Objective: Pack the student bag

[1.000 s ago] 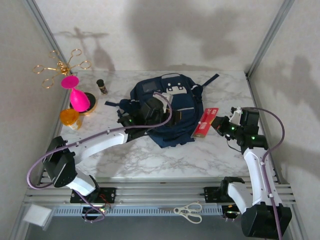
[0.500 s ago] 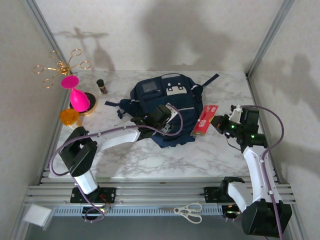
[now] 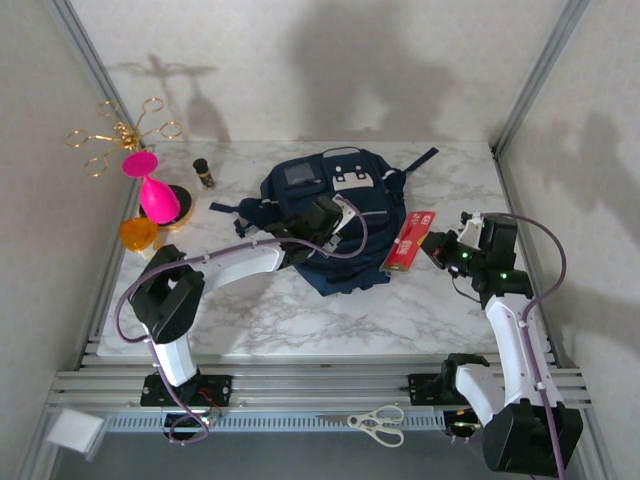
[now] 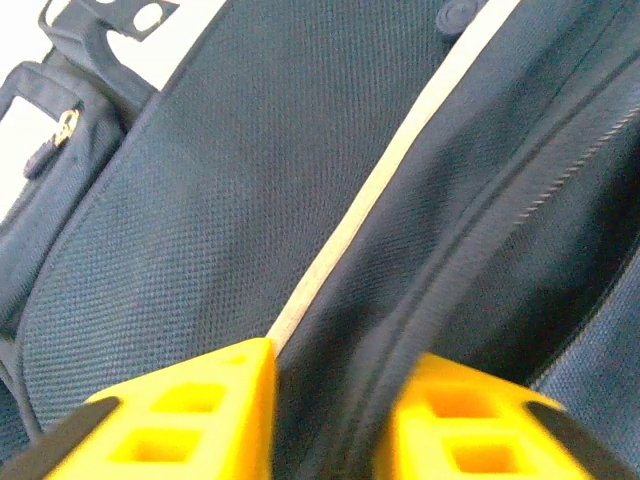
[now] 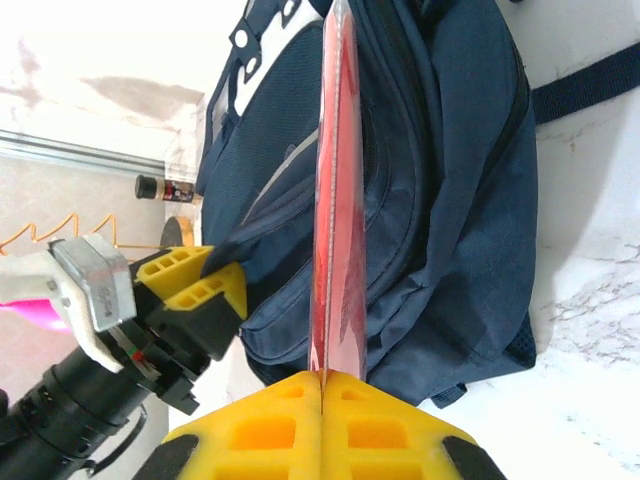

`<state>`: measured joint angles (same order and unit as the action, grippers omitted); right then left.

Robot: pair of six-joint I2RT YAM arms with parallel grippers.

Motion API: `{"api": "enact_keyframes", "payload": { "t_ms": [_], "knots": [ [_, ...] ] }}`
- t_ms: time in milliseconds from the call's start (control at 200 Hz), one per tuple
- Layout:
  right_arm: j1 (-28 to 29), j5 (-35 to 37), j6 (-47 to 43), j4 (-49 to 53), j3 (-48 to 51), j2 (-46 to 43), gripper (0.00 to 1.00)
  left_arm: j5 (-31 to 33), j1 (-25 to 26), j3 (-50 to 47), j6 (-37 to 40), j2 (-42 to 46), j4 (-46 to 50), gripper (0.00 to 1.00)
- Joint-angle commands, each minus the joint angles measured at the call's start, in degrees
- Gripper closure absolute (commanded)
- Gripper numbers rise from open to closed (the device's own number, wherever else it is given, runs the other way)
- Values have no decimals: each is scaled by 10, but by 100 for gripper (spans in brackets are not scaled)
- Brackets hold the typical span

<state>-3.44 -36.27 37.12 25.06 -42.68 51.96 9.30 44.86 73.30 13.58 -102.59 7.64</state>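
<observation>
Navy student bag (image 3: 368,192) lying near-to-far, left pincer (image 4: 335,358) closing on it, right pincer (image 5: 322,378) clamping card (image 5: 331,200)

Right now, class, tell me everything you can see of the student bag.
The student bag is a navy woven-fabric backpack with grey-white patches, a pale stripe, zipped front pockets and dark straps, lying flat on the marble table. The left gripper is closing on a fold beside a zip; the right gripper holds a red flat pack at its right side.

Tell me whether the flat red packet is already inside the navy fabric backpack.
No: the flat red packet sits clamped in the right claw, beside the navy fabric backpack.
</observation>
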Motion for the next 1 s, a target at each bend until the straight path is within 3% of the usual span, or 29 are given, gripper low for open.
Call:
{"api": "enact_keyframes", "payload": {
  "t_ms": [0, 85, 205, 270, 345, 546, 691, 826, 991],
  "knots": [
    [1, -30, -1, -20, 14, -5, 100, 0, -15, 32, 5, 7, 4, 85],
    [9, -69, 44, -77, 42, -5, 100, -1, -16, 58, -9, -1, 6, 100],
    [28, -67, 97, -132, 61, -5, 100, -19, -15, 113, -74, -1, 33, 100],
    [36, -70, 150, -208, 86, -5, 100, -51, -11, 138, -118, 3, 44, 100],
    [50, -69, 220, -325, 118, 6, 100, -29, 16, 167, -142, -1, 62, 100],
    [79, 29, 295, -420, 119, 73, 100, 49, 68, 219, -245, -12, 114, 100],
    [100, 89, 391, -519, 162, 113, 100, 22, 81, 209, -351, 6, 107, 100],
    [163, 191, 371, -534, 146, 148, 100, 6, 102, 192, -416, 12, 88, 100],
    [206, 191, 392, -660, 129, 261, 100, 4, 110, 171, -510, 15, 70, 100]
  ]
}}
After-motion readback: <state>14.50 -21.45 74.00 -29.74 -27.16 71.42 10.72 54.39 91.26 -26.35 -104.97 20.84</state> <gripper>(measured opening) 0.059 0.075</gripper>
